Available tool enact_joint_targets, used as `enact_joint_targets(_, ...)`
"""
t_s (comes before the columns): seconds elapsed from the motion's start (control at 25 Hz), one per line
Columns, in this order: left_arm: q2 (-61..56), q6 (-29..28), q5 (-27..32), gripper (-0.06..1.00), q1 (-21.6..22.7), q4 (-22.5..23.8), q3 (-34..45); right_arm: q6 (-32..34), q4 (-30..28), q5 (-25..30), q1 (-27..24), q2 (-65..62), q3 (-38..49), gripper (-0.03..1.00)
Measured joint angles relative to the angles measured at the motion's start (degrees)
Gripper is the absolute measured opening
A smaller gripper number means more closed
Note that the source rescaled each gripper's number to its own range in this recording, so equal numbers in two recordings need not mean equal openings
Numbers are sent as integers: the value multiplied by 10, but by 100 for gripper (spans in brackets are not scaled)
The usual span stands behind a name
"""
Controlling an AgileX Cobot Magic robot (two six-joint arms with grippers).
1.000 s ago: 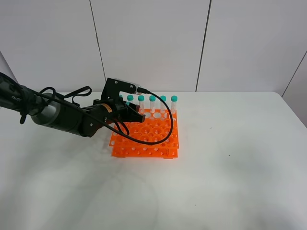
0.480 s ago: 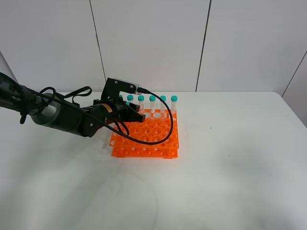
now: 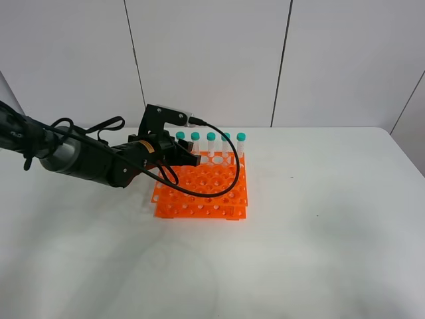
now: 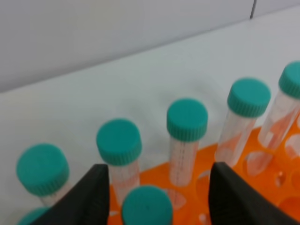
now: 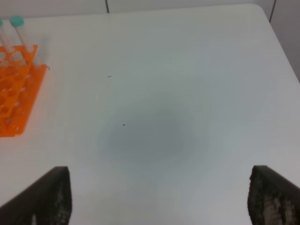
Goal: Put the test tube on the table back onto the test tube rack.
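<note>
While the left tool [image 3: 189, 158] reaches over the back left part of the rack [image 3: 202, 186], a teal-capped tube [image 4: 146, 206] shows between its two dark fingers [image 4: 91, 197] in the left wrist view, cap up and upright. Whether the fingers touch that tube cannot be told: only its cap is in view and a gap shows on each side, so the jaws stand partly apart around it and a grip is not clear. Just beyond the cap stands a row of tubes [image 4: 187, 119] in the rack's rear holes, blurred at the frame's edges. From the high camera, five teal caps [image 3: 210, 136] line the rack's far edge, and the tool and its black cable [image 3: 219, 179] cover the row's left end, so the tube between the fingers is hidden there. The rack sits near the middle of the white bench [image 3: 319, 232]. Over bare bench to the right of the rack, the right tool [image 5: 159, 197] has its fingers spread wide with nothing between them; the rack's corner [image 5: 18, 93] shows at that view's edge.
</note>
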Motion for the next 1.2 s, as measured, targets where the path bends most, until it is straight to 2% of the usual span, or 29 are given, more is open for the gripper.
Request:
enact_joint_targets(0.52,-73,0,34,37,0,0,0,0,0,0,0,0,0,81)
enact_joint_targets(0.72,-121,14,85,37,2,0,0,0,0,0,0,0,0,81)
enact_joint_targets(0.84,-147,47,134,37,15,0,0,0,0,0,0,0,0,81)
enact_joint_targets(0.96,-180,57,181,37,42,0,1,0,0,0,0,0,0,81)
enact_joint_targets(1.2,-253,59,198,37,115,0,44,0,0,0,0,0,0,81)
